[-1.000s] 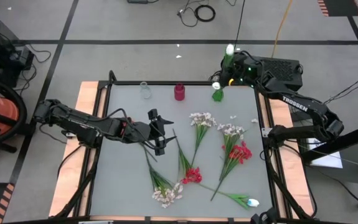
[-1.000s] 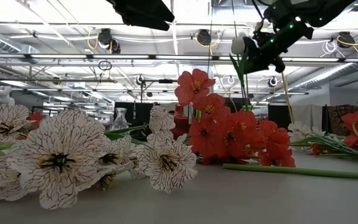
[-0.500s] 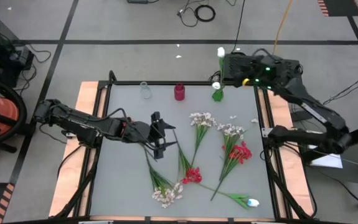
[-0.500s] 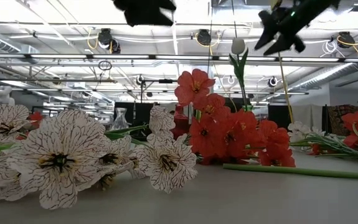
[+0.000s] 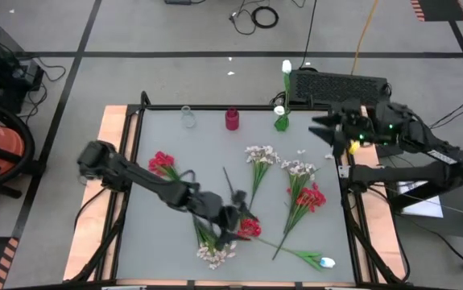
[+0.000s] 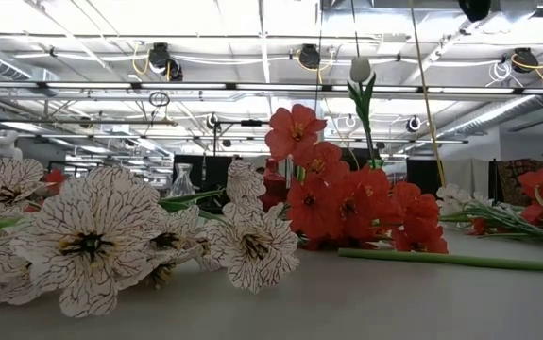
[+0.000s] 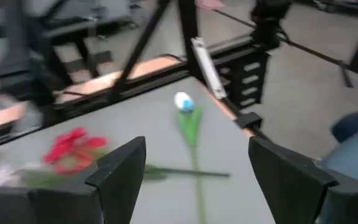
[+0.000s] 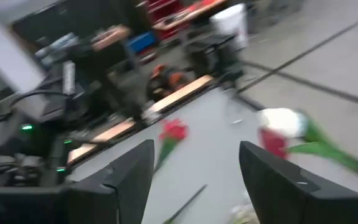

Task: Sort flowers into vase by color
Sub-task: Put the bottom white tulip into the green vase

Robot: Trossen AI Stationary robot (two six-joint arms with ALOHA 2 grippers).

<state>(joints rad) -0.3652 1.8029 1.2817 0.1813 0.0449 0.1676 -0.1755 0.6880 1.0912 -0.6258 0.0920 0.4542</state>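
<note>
so the flowers are fake stems with long green leaves, scattered over the grey table (image 5: 159,129). the red bunch (image 5: 247,228) sits right beside the left gripper (image 5: 229,221), just off its fingertips, with the pale pinkish-white cluster (image 5: 216,253) a bit below it toward the near edge. another red bunch (image 5: 161,162) lies back along the left arm, near its elbow. one white tulip (image 5: 324,262) lies flat at the near right corner, well away from the right gripper (image 5: 321,133). a second white tulip (image 5: 286,68) stands upright in the green vase (image 5: 281,122) at the far edge, just beside the right gripper; the red vase (image 5: 232,119) and clear vase (image 5: 188,117) are further along that edge.

left arm is stretched out low and diagonal across the table, fingers spread wide, nothing between them. right arm is bent back over the table's right edge, gripper pointing inward, fingers apart and empty.
</note>
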